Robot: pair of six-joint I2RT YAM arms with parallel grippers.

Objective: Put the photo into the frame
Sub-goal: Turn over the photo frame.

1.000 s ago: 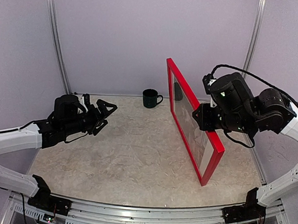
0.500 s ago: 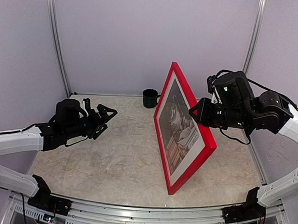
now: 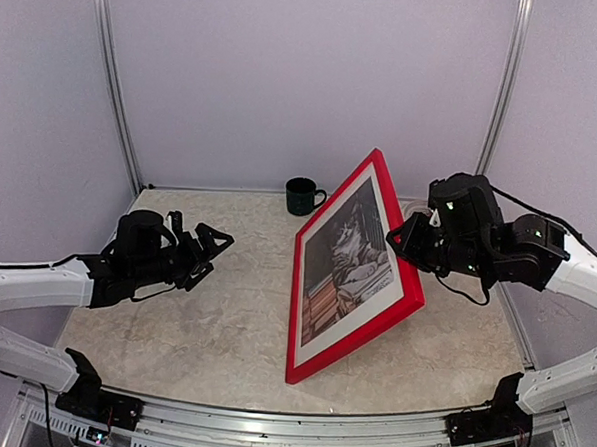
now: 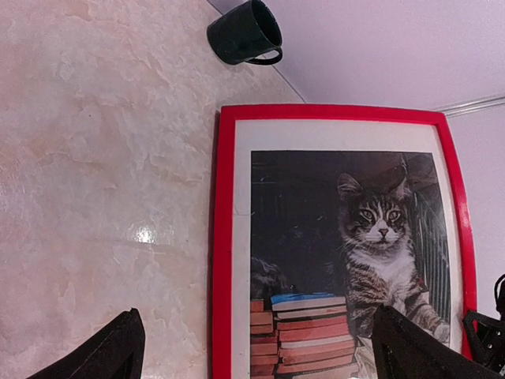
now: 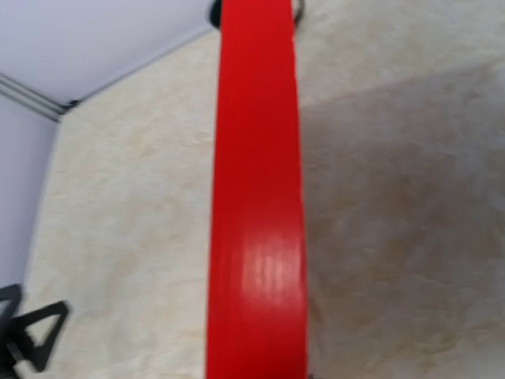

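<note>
between the jaws of the right pincer (image 3: 406, 239) sits the raised rail of the frame (image 3: 358, 332); the pincer is clenched on that red edge, which the right wrist view shows running straight out ahead of it. below and to the left of the grip, the frame leans at a tilt, and its opposite edge appears to rest on the table (image 3: 193, 328). the photo (image 3: 341, 271), a cat beside stacked books, shows face-out inside a white border, so it appears to be already seated. judgement: one narrow grip steadies a large panel pivoting on its low edge; a slip along the smooth rail or a hasty lowering could let it twist, skid or slap flat. whether the back is secured cannot be told, so a jolt might shift the photo. well apart beyond the frame's low edge, the left pincer (image 3: 217, 251) hovers released, grasping nothing. farther off, by the back wall, a dark mug (image 3: 302, 196) stands near the frame's far corner and could be struck if the panel swings.
</note>
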